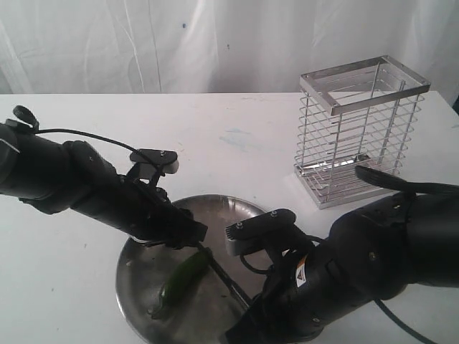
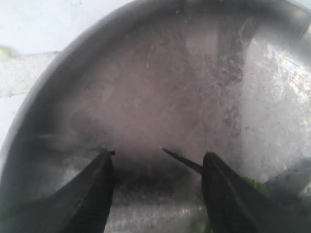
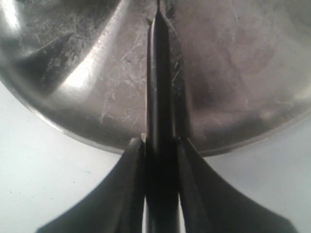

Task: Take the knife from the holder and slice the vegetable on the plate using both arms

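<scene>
The knife [image 3: 158, 97], slim, dark and narrow-bladed, is clamped by its handle between the right fingers [image 3: 129, 189]. Its blade reaches out over the plate [image 1: 215, 212], and the tip shows between the spread left fingers [image 2: 92, 194]. The chilli [image 1: 183, 279], glossy green, lies in the round, dull steel plate just below the left fingers, with the blade crossing its upper end. The holder [image 1: 358, 129], a shiny wire cage, stands upright on the bench [image 1: 237, 129], well beyond the right fingers.
</scene>
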Robot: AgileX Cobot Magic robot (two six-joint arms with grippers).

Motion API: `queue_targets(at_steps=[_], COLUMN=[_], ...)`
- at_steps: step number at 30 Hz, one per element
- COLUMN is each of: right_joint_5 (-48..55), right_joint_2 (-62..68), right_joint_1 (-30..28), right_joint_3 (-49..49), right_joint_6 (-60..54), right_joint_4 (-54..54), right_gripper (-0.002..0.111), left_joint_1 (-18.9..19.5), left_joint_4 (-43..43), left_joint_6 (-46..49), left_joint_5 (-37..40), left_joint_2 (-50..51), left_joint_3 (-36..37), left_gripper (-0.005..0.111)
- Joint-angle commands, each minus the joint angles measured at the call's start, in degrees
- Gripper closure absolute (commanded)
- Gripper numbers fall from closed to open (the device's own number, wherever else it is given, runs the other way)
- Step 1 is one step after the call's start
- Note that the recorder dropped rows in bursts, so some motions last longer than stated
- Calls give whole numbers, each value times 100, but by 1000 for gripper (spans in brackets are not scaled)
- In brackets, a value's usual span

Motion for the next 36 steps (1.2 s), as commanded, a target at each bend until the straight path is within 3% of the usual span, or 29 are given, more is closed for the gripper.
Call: queue_targets(at_steps=[1,9,26,36], right_joint_5=[27,-5,268,241], right_joint_2=[1,1,1,1], right_joint_1=[8,8,8,8], right_joint_3=[-14,-14,-14,-14], right_joint_6=[-14,-14,-23,-23], right_joint_4=[-10,-10,-10,-10], right_gripper=[108,108,108,108], left_joint_1=[1,1,1,1], left_joint_4=[-3,110,60,781], left_joint_6=[-14,-14,-14,-4], left_joint_5=[113,165,56,809], left_joint_2=[95,-489,92,-642], left_joint_3=[58,58,58,58], left_gripper=[48,48,48,48])
